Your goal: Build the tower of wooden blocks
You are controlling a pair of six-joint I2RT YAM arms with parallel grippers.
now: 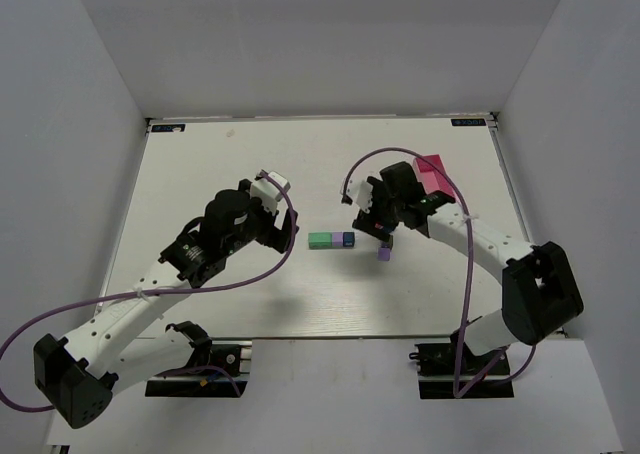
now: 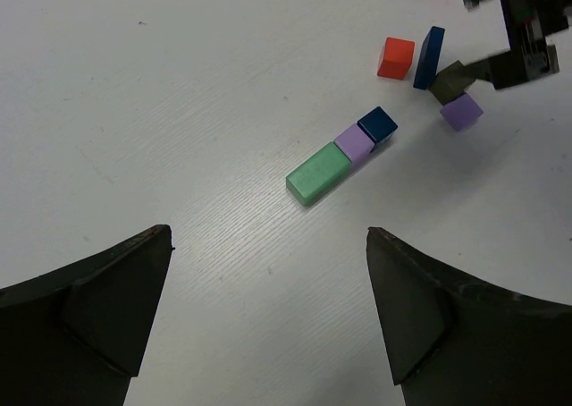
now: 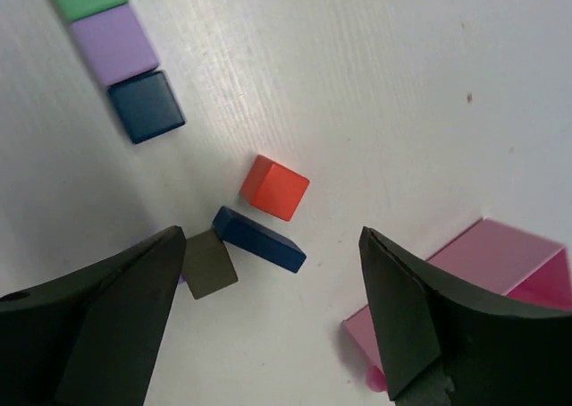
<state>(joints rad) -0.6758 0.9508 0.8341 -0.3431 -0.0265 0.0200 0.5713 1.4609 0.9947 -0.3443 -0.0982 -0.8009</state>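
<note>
Green block [image 2: 318,173] one, red-orange block [image 2: 395,57] one

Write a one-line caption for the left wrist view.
A green block, a purple block and a blue cube touch in a row; a red block lies apart.

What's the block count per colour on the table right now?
green block: 1
purple: 2 (purple cube in the row, loose purple cube)
dark blue: 2 (dark blue cube in the row, dark blue slab)
red-orange cube: 1
brown block: 1
Total: 7 blocks, pink tray not counted.
</note>
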